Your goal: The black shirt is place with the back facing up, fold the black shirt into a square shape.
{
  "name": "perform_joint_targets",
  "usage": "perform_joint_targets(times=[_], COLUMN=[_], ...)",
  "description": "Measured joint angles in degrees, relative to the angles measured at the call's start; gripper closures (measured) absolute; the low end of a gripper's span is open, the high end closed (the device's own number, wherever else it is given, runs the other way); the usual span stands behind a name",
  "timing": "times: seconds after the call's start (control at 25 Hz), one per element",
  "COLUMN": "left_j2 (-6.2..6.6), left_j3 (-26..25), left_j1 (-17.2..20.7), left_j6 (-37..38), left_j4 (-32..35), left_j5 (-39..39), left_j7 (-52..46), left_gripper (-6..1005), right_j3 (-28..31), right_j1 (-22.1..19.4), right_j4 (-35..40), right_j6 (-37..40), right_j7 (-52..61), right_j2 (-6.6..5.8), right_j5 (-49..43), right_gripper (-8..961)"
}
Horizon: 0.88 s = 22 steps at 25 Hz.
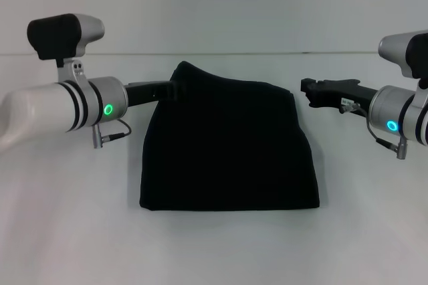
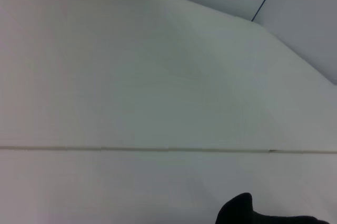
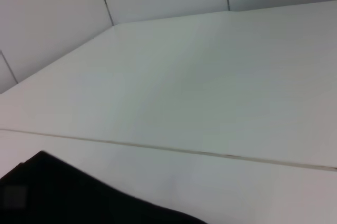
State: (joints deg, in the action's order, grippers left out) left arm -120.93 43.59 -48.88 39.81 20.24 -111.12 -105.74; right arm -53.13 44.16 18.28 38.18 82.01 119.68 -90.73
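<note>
My left claw (image 1: 170,89) sits at the far-left corner of the black shirt (image 1: 231,148), and from the head view its tip merges with the dark cloth there. That corner stands up in a small peak above the rest of the fabric, which I read as the claw pinching it, though black against black I cannot tell for certain how the fingers stand. My right claw (image 1: 311,91) hangs just off the far-right corner, apart from the cloth, and it looks narrow at the tip; whether it is fully closed I cannot tell.

The shirt lies in the middle of the white desk (image 1: 214,245), already doubled into a compact block, roughly square, with straight near and side edges. No lettering shows on the upper face. I judge the folding close to done: the 2 claws flank the far edge because that is the edge last carried over.

The left wrist view catches only a dark bump (image 2: 237,211) against the bare desk. The right wrist view shows a shirt corner (image 3: 58,192) raised in a peak.
</note>
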Motion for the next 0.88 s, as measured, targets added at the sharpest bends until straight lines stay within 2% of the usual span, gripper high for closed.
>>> perform_joint_targets(times=[0.48, 0.72, 0.8, 0.88], left_j2=[0.31, 1.27, 1.28, 1.08], left_j3=[1.4, 1.9, 1.9, 2.0], left_j1=[-0.4, 0.9, 2.8, 5.2], left_j6=[0.5, 1.4, 2.9, 5.6], left_j4=[0.8, 3.3, 6.8, 11.1], left_j5=[-1.5, -2.4, -2.6, -2.6], left_j7=[0.1, -0.7, -1.4, -2.1], left_gripper=[783, 761, 754, 662], right_j3=[0.4, 0.5, 0.6, 0.8], right_j1=[-0.2, -1.9, -2.8, -3.6], right_j4=[0.5, 4.4, 5.9, 7.4], right_j6=[1.9, 6.2, 7.7, 9.8], right_j7=[0.2, -0.1, -0.1, -0.2], right_j2=[-0.08, -0.20, -0.24, -0.49], right_j5=[0.2, 0.3, 0.4, 0.4], right_gripper=[863, 848, 775, 702])
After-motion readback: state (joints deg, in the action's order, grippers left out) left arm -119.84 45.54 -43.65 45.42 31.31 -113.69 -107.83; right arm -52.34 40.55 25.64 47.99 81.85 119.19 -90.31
